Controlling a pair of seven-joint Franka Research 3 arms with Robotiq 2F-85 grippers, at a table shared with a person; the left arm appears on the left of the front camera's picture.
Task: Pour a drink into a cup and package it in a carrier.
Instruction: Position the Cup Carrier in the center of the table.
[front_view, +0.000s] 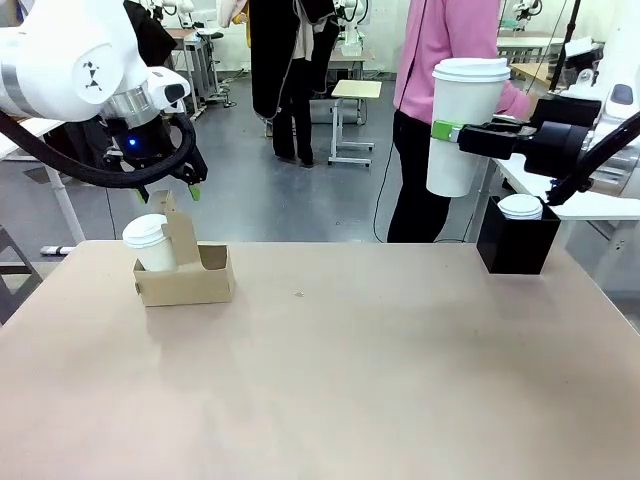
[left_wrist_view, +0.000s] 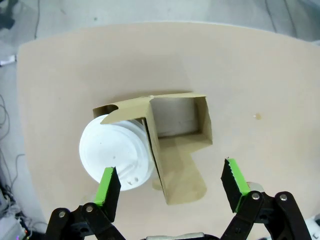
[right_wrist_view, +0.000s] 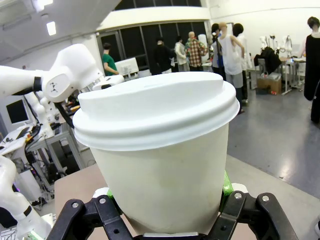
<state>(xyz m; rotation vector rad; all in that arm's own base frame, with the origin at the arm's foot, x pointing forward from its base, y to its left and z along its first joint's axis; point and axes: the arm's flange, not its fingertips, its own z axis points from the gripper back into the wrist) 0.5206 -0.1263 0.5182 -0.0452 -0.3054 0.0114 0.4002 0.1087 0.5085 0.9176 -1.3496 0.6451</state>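
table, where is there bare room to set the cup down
Bare: middle and near side of the table, between the carrier and the black box. One carrier slot is free; the other holds a lidded cup, crowded by the open left gripper above.

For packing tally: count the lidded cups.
3. A lidded cup stands in the carrier; the right gripper holds a tall cup; a lidded cup sits inside the black box. Others possibly hidden.

Carrier (left_wrist_view: 183, 173) slot free beside short cup (left_wrist_view: 116, 155)
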